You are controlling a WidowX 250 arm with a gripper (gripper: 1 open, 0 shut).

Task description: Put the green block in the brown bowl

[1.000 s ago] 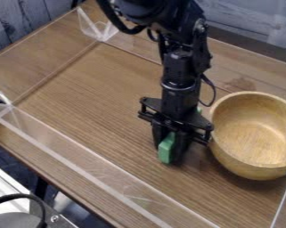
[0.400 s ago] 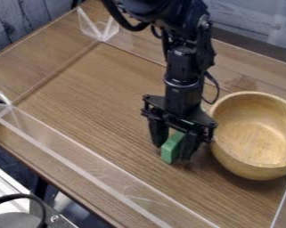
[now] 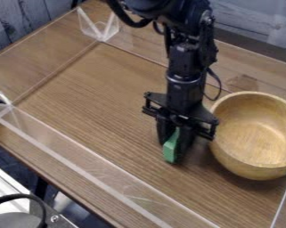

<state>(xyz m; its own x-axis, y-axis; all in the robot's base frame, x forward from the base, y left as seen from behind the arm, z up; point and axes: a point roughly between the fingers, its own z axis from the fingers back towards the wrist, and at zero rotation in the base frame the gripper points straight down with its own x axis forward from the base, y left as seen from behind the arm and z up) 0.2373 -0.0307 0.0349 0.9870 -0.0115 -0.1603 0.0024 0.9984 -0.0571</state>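
One camera watches me from high at my front, looking down close on my wooden table (image 3: 74, 89), with my base at twelve o'clock.

Green block (image 3: 170, 147): thin bright-green bar, standing on end on the worktop (image 3: 85, 98), upper part hidden. Brown bowl (image 3: 255, 135): round light wooden bowl, upright, just right of the block, empty.

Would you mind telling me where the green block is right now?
The green block stands on the wooden table just left of the brown bowl, pinched in the hand, which points straight down over it.
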